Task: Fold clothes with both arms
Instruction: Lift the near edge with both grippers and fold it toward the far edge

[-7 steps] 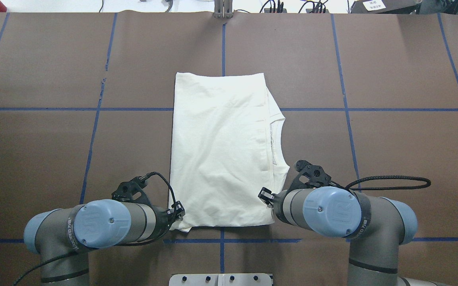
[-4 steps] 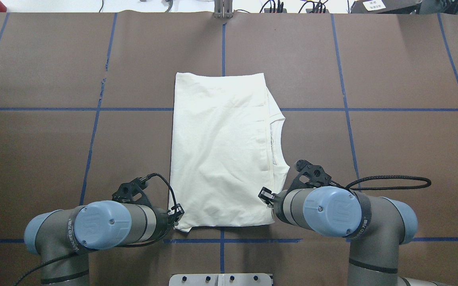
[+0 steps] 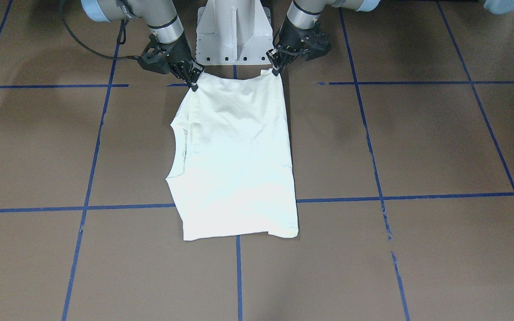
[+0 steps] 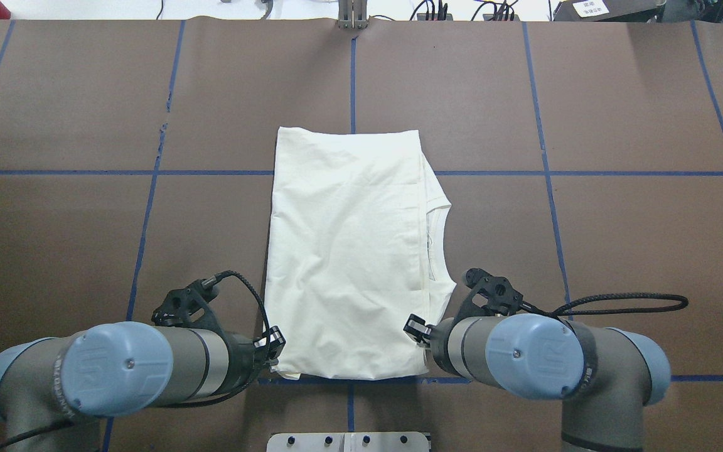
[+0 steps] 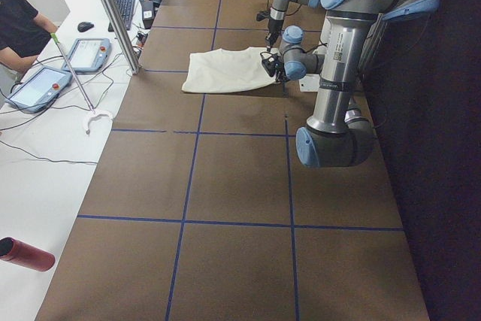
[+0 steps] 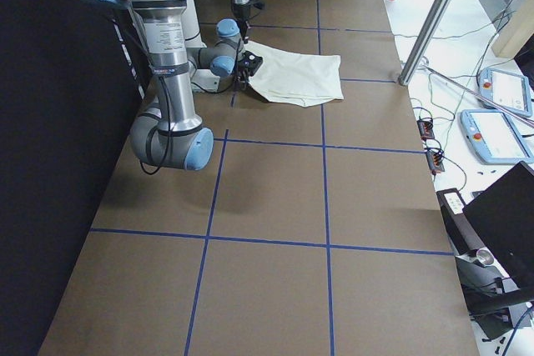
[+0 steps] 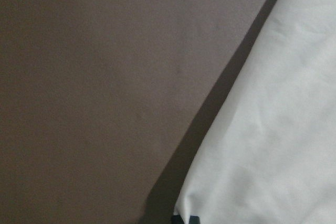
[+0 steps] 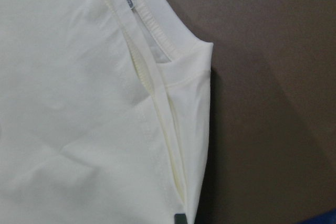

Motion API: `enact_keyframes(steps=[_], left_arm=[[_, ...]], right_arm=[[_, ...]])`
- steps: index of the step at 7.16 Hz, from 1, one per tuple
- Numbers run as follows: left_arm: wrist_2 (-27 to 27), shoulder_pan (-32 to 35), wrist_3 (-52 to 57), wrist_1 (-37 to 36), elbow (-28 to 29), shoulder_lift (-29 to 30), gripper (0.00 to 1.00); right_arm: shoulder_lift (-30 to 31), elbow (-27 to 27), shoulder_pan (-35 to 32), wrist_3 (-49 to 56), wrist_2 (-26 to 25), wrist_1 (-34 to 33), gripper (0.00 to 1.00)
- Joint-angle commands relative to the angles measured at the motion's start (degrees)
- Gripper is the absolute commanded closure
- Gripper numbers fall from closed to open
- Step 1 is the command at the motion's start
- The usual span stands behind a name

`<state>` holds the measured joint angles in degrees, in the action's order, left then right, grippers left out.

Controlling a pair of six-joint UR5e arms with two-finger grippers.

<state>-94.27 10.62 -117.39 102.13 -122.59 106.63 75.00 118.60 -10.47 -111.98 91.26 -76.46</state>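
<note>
A brown table (image 4: 54, 94) marked with blue tape lines (image 4: 148, 207) filled the overhead view, and cables (image 4: 430, 9) lay along the pale strip at its top edge. In the left-side view a white bench (image 5: 45, 186) ran down the left of the frame. A person in a black top (image 5: 19, 16) was at its upper left, with control tablets (image 5: 36, 88) and a keyboard (image 5: 124, 9) close by. A red bottle (image 5: 26, 253) lay at the lower left, and a metal pole (image 5: 113, 13) rose at the table's edge.

At the lower left of the overhead view the left arm (image 4: 110, 370) reached in, and the left gripper (image 4: 275, 344) was pressed together on the shirt's near left corner. The shirt (image 4: 349, 251) lay in the middle of the frame, folded into a tall strip with its plain cream side up. Its collar (image 4: 440, 242) showed at its right edge. The front view showed the near edge raised off the table and sagging a little between the two pincers, while the far part lay flat.

At the lower right the right gripper (image 4: 417, 329) pinched the near right corner, just below the collar, with the right arm (image 4: 543, 358) behind it. A white base (image 4: 349, 441) sat at the bottom middle.
</note>
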Motion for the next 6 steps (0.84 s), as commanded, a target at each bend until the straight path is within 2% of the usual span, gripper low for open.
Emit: enact_keyframes(steps=[1,2,3,4,5,6], left_arm=[[0.0,-3.2,-3.8,-3.3,-6.2,-0.1,1.00],[0.0,-1.9,-3.6,-5.4,-5.8,1.0,1.00],[-0.3,3.6,-1.1,-6.7,-3.9,4.1,1.00],[-0.4,8.2,2.4,-7.4,0.3,9.0,1.00],[-0.4,11.9,4.2,-7.6,4.1,11.6,1.00],[-0.3,14.6,8.4,-7.4,6.5,12.5,1.00]], right_arm=[[6.9,11.1,4.1,-0.9,0.5,-0.1,1.00],[6.0,11.1,4.1,-1.2,-0.1,-0.1,1.00],[5.3,9.5,-0.9,-0.7,0.3,0.0,1.00],[1.8,6.2,-6.9,-0.4,2.1,-0.1,1.00],[-2.0,1.0,-12.2,-0.3,7.1,0.0,1.00],[-5.4,-3.6,-15.6,-0.2,10.0,0.0,1.00]])
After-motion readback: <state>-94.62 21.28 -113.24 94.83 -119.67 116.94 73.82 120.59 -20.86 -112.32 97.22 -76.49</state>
